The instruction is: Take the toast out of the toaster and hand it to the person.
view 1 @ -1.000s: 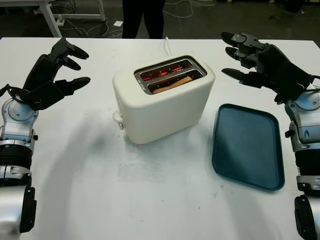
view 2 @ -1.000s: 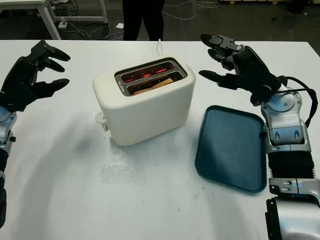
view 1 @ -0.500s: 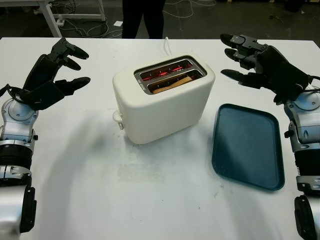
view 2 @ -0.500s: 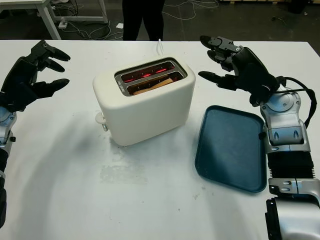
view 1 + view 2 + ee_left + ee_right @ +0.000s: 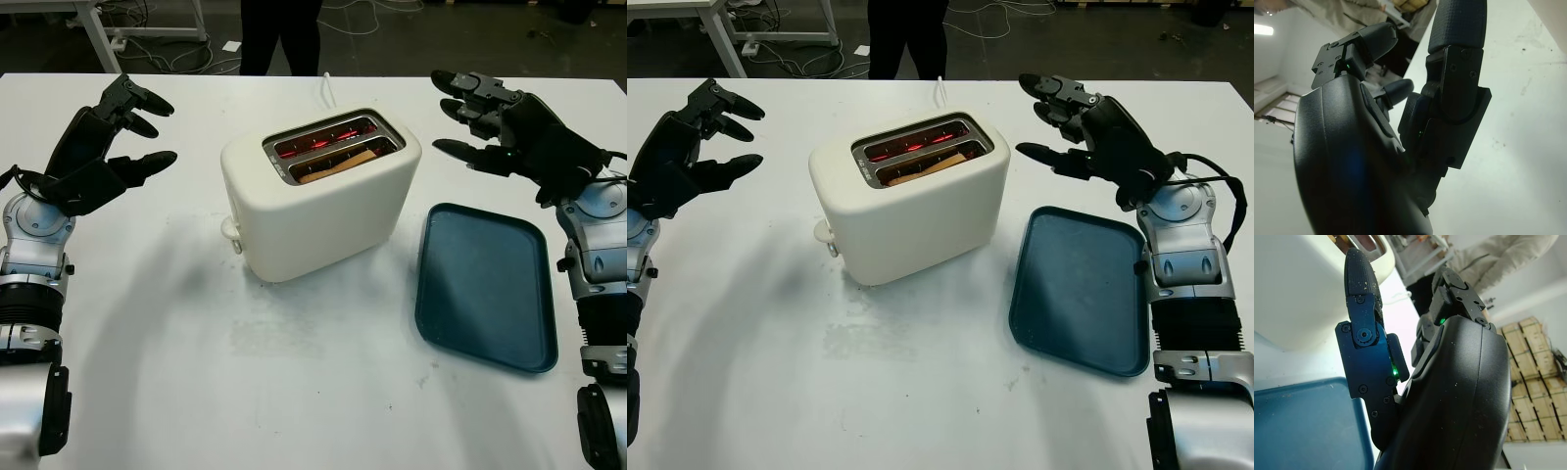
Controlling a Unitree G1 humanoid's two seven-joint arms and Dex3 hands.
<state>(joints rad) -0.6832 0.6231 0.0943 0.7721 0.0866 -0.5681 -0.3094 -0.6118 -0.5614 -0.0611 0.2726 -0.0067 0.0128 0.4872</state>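
Toast: thin brown slice (image 5: 338, 163) sunk in the near slot of the cream two-slot toaster (image 5: 323, 201), elements glowing red, mid white surface (image 5: 294, 392).
Right hand (image 5: 490, 122): open, empty, raised beside the toaster, probably poised to reach in.
Left hand (image 5: 113, 137): open, empty, raised well apart.
Blue rectangular tray (image 5: 485, 284): flat, beside the toaster.
Person (image 5: 282, 34): standing across the surface.

On the white table (image 5: 294, 392) before me stands the cream toaster (image 5: 318, 201), its slots glowing red, with a slice of toast (image 5: 338, 164) sunk in the nearer slot. My left hand (image 5: 103, 147) is held open above the table well to the toaster's left, and my right hand (image 5: 509, 137) is open near its right, beyond the far end of the dark blue tray (image 5: 485, 284). A person's dark legs (image 5: 282, 34) stand past the table's far edge.
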